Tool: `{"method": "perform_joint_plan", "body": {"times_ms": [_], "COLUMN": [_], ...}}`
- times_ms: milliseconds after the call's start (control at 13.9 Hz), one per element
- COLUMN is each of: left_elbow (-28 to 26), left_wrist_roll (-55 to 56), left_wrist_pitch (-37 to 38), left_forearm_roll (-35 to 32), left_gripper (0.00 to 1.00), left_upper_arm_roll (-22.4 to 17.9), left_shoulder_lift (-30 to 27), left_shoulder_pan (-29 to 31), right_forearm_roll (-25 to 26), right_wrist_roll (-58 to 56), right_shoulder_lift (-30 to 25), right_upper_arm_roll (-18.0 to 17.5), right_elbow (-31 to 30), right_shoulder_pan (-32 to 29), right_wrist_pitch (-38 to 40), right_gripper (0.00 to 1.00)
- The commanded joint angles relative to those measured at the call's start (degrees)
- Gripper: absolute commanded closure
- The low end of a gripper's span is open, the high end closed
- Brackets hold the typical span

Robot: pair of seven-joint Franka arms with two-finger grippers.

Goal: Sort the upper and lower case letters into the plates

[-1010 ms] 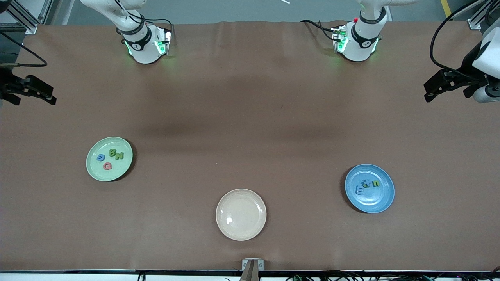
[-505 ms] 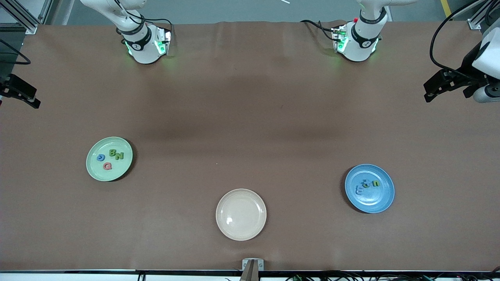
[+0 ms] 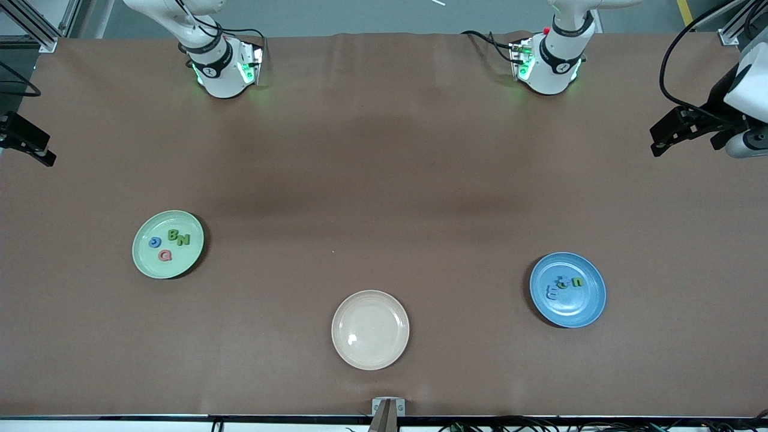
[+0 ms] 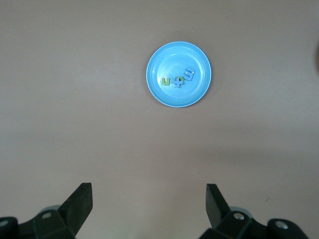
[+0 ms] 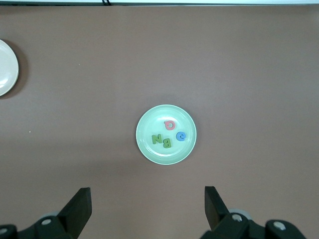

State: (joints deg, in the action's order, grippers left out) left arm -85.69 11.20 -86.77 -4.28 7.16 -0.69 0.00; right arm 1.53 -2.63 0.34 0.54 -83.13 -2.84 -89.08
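Blue plate [image 3: 567, 312] letters [image 3: 564, 284] overlap, too small to read.

Four letters [image 3: 170, 243] lie in the mint plate [image 3: 147, 261], the rest [image 3: 564, 284] (bunched) in the blue plate [image 3: 570, 313].

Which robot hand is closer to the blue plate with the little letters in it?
The left hand. It hangs open at the left arm's end of the table, where the blue plate lies. The right hand hangs open at the right arm's end, by the green plate.

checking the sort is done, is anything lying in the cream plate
No, the cream plate is bare, while the letters lie in the mint green plate and the blue plate.
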Motion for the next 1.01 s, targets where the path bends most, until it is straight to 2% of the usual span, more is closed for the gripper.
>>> {"method": "perform_joint_plan", "body": {"times_ms": [0,505,649,938], "left_elbow": [0.3,0.8,0.6,-1.8], "left_wrist_roll": [-1.5,-1.6,-1.5,-1.4], "left_wrist_pitch": [0.8,0.9,1.9,2.2], "left_forearm_roll": [0.5,0.5,0.9,3.6], "left_gripper": [0.00,0.00,0.00,0.00], "left_upper_arm_roll": [-0.3,-0.3,0.0,0.1], "left_shoulder_lift": [-0.4,-0.5,-0.4,-1.0], "left_shoulder_pan": [0.0,0.0,-0.1,0.0], "right_forearm_roll": [0.0,-0.6,-2.8,-3.6], "right_wrist_roll": [1.0,1.2,1.1,0.7], "right_shoulder_lift": [0.5,0.5,0.6,0.6], "right_upper_arm_roll": [-0.5,-0.5,-0.4,-0.4], "right_elbow": [1.1,1.0,1.0,1.0], "right_shoulder_pan": [-0.7,-0.7,-1.3,-1.9], "right_wrist_pitch": [0.1,0.0,-0.2,-0.2], "right_gripper": [0.00,0.00,0.00,0.00]}}
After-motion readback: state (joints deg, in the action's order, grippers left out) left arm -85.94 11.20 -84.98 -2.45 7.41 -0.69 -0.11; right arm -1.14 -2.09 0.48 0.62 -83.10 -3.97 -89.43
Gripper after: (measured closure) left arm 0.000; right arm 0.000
